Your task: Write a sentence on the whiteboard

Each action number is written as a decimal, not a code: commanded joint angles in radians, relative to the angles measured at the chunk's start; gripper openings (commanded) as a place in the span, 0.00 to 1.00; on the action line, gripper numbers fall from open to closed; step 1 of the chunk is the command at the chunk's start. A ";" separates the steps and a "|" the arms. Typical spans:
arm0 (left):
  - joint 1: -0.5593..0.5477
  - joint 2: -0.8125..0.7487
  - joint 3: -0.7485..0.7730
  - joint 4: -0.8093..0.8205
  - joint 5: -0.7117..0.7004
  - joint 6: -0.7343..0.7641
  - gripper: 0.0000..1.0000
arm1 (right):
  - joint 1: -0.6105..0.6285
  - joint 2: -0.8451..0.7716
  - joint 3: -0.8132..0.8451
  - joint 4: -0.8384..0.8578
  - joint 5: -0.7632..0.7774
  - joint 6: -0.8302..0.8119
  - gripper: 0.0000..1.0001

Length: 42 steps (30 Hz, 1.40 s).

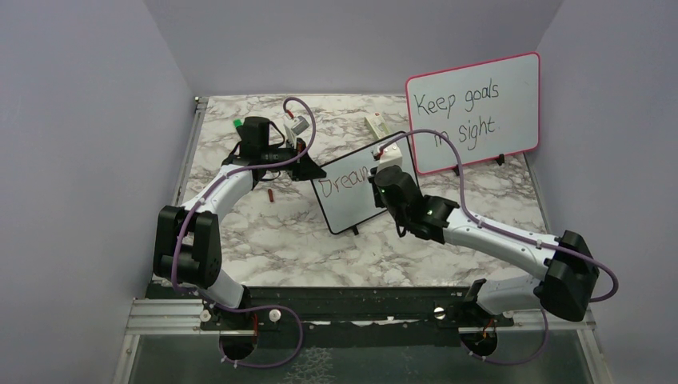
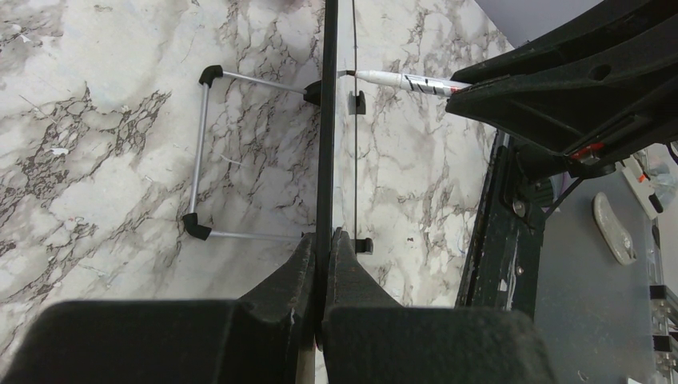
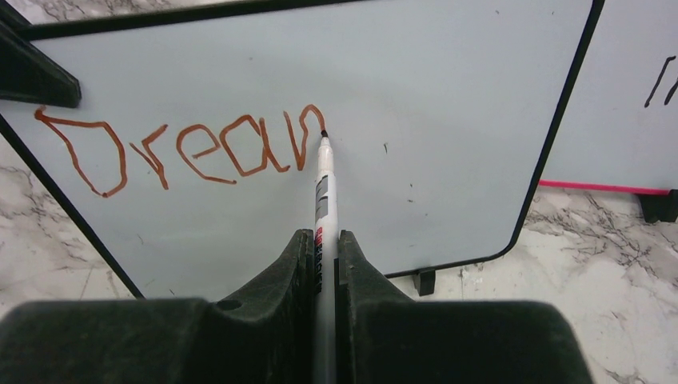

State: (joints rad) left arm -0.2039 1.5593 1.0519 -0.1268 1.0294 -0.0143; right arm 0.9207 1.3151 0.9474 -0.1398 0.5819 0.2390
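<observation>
Right wrist: right gripper [image 3: 323, 240] clamped on marker [image 3: 324, 188], tip on whiteboard [image 3: 448, 96] | blank room rightward | left gripper [image 2: 323, 240] pinching its edge | pink-framed board [image 3: 632, 96] close behind

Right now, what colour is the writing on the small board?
Reddish-orange writing on the whiteboard; the right wrist view shows it best.

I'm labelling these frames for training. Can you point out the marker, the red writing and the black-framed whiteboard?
marker [image 3: 324, 192]: right wrist view, on its barrel.
red writing [image 3: 205, 150]: right wrist view, on the letter e.
black-framed whiteboard [image 3: 448, 112]: right wrist view, on its bare white face.
</observation>
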 commanded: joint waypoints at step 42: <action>-0.043 0.070 -0.047 -0.137 -0.149 0.089 0.00 | -0.015 0.002 0.031 0.045 0.018 -0.047 0.01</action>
State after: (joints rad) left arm -0.2043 1.5589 1.0531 -0.1299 1.0283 -0.0132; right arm 0.9154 1.3025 0.9363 -0.1463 0.5716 0.2111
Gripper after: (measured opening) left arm 0.027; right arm 0.156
